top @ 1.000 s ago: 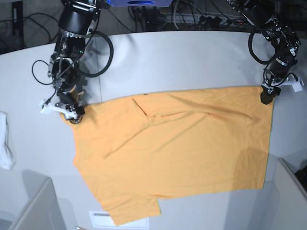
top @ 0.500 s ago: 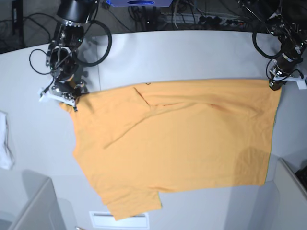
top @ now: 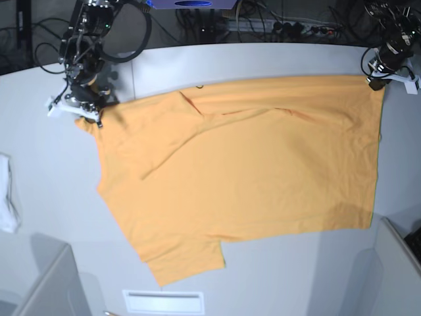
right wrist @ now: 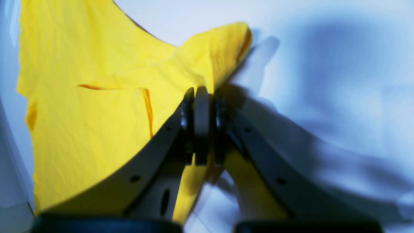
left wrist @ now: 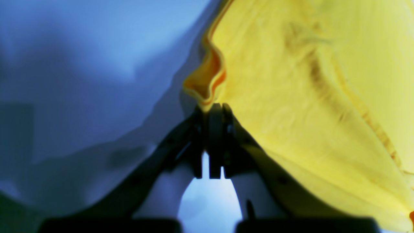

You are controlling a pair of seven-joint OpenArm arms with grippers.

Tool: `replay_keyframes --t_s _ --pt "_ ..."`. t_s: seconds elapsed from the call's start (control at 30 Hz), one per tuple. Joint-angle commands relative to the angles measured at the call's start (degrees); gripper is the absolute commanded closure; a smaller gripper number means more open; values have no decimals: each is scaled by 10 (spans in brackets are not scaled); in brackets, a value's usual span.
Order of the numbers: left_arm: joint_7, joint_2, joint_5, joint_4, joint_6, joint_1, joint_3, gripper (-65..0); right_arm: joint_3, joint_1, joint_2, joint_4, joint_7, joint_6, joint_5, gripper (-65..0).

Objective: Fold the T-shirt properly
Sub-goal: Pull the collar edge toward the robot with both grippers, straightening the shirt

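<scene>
T-shirt point(top: 250, 164) looks orange-yellow, partly folded on the grey table point(top: 263, 62) in base view. Left wrist view: we see the left gripper point(left wrist: 210, 108) clamped on a bunched corner. Right wrist view: right gripper point(right wrist: 202, 92) pinches another corner.

Bare table point(top: 263, 62) beyond T-shirt point(top: 250, 164)

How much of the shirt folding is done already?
Not much yet. The T-shirt lies on the table, with its far side and sleeve folded in over the body; one sleeve sticks out at the near edge. In hand: the left gripper and right gripper are each shut on a far corner of the cloth, holding that edge stretched between them. Left to do: the rest of the folding.
</scene>
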Motion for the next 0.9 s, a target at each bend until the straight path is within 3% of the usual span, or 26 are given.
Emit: replay_keyframes --t_s 0.0,0.13,0.87 --pt "-15 -8 -3 25 0 11 -5 0 1 -5 5 17 19 3 -5 0" --pt "-15 -1 -3 72 0 40 -5 0 6 -34 5 39 -12 3 -4 0" --pt "-15 5 1 83 0 84 -5 0 6 -155 4 105 -14 3 -3 0"
